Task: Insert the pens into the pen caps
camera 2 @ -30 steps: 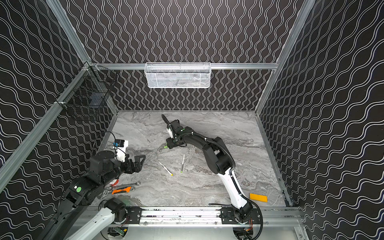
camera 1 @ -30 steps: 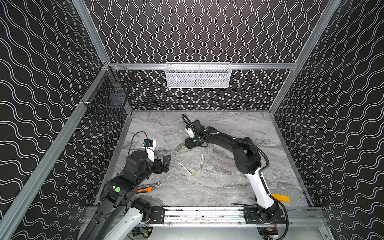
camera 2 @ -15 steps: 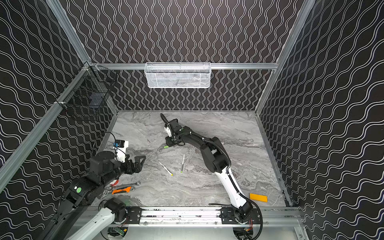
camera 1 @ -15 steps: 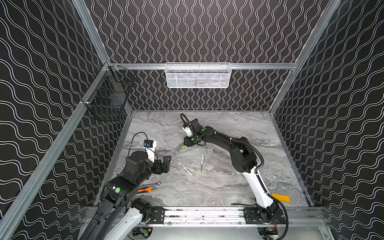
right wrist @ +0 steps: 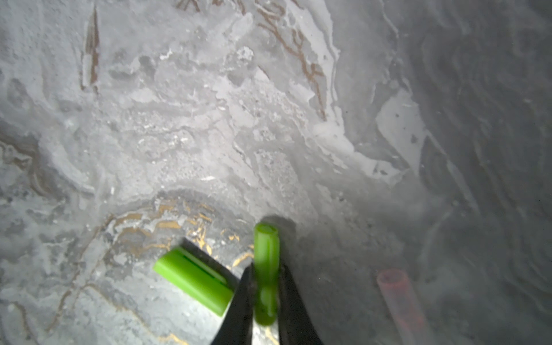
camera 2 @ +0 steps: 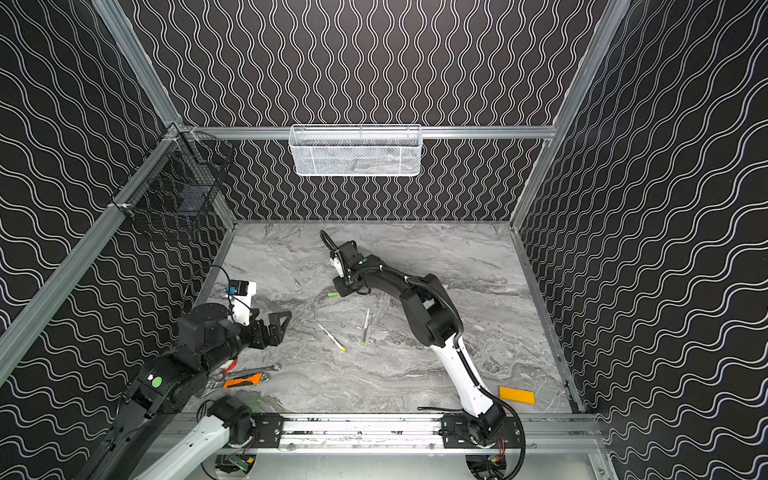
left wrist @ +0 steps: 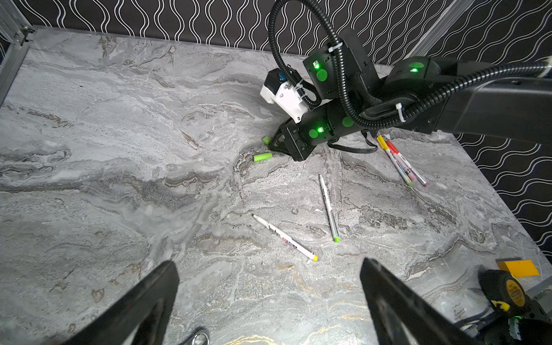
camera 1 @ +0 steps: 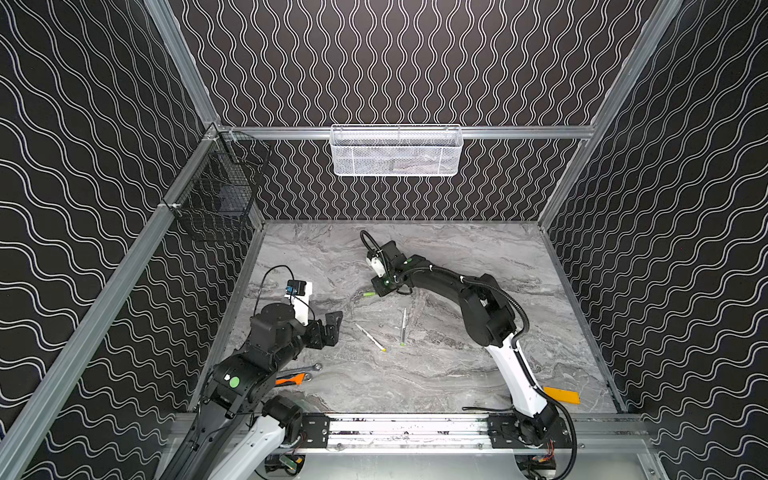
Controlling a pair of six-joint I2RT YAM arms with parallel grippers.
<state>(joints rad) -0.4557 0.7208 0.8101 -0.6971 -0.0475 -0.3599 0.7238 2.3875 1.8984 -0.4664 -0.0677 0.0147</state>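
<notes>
The right gripper (right wrist: 265, 286) was clenched on a green pen cap (right wrist: 265, 263). The cap sat pinched between the two dark fingers (right wrist: 239, 301), its open end projecting beyond the fingertips, low over the marble tabletop (camera 1: 457, 374). A second green cap (right wrist: 193, 280) lay flat on the surface just beside the right gripper, on one side of it; whether it touched the finger could not be told. A red cap (right wrist: 397, 295), blurred in the right wrist view, lay near the right gripper on the opposite side. A yellow-ended pen (left wrist: 285, 237) and a green-ended pen (left wrist: 328, 207) lay flat on the tabletop near the right gripper, toward the front rail. The two pens were apart from each other and neither was touched. A cluster of pens fitted with yellow and red caps (left wrist: 400, 162) lay together under the right arm, off to the right of the right gripper and nearer the front rail. The left gripper (left wrist: 268, 298) was released, its jaws spread wide with nothing between them, and it hovered over the tabletop well apart from the right gripper. A silver wrench (camera 1: 305, 369) and an orange-handled tool (camera 1: 291, 379) lay side by side, well apart from the right gripper, next to the left arm.
</notes>
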